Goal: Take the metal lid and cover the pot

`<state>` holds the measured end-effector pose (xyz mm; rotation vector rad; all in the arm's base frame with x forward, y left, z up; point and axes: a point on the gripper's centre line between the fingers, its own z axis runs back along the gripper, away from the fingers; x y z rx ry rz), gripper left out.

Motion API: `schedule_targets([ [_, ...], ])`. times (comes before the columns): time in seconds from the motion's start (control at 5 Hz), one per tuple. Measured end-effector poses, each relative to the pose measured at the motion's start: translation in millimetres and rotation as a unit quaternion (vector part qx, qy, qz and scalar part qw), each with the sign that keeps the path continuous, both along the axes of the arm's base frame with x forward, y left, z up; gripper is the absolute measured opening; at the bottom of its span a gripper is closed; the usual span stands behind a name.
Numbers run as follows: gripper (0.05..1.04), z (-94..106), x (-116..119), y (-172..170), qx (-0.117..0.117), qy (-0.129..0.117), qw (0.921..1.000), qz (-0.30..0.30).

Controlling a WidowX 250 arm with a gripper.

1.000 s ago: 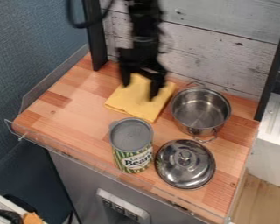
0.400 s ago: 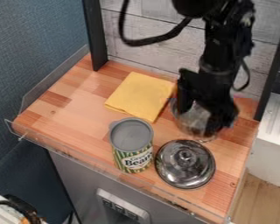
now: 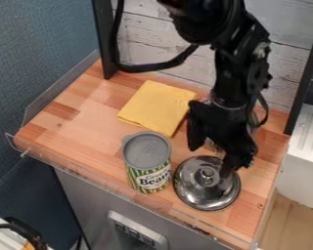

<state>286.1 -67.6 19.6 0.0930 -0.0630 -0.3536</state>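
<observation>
Just below the gripper [image 3: 211,158] in the camera view lies the lid [image 3: 201,197], on the wooden counter [image 3: 84,117] and off the pot [image 3: 212,146]. The gripper hangs over the lid's far edge with its fingers wide apart, nothing between them; one points down left of the knob [image 3: 207,175], the other comes down just right of it. Whether that right finger touches the lid, I cannot tell.

The lid is round, domed and shiny metal, lying knob up, with bright streaks and dark reflections across it. The pot, also metal, is behind and under the gripper, mostly hidden; bits of it show between the fingers and beside the arm [image 3: 234,73]. Part of the lid's far right edge is covered by the right finger. The arm is cut off by the top edge.

Left of the gripper stands a can [image 3: 147,151] with a grey top and green-striped label, upright and near the lid. Farther back, on the gripper's upper left, a yellow cloth [image 3: 154,107] lies flat.
</observation>
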Motion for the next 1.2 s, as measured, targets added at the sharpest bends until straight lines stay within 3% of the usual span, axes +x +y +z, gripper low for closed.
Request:
schedule_targets([
  [0.4,0.950,-31.0,2,-4,-0.022,0.025,0.9993,0.020],
  [0.8,0.414,-31.0,1,-1,-0.023,0.028,0.9991,0.021],
  [1.0,0.193,-28.6,-7,1,-0.021,0.043,0.9987,0.018],
  [1.2,0.069,-26.1,-10,1,-0.031,0.045,0.9983,0.018],
])
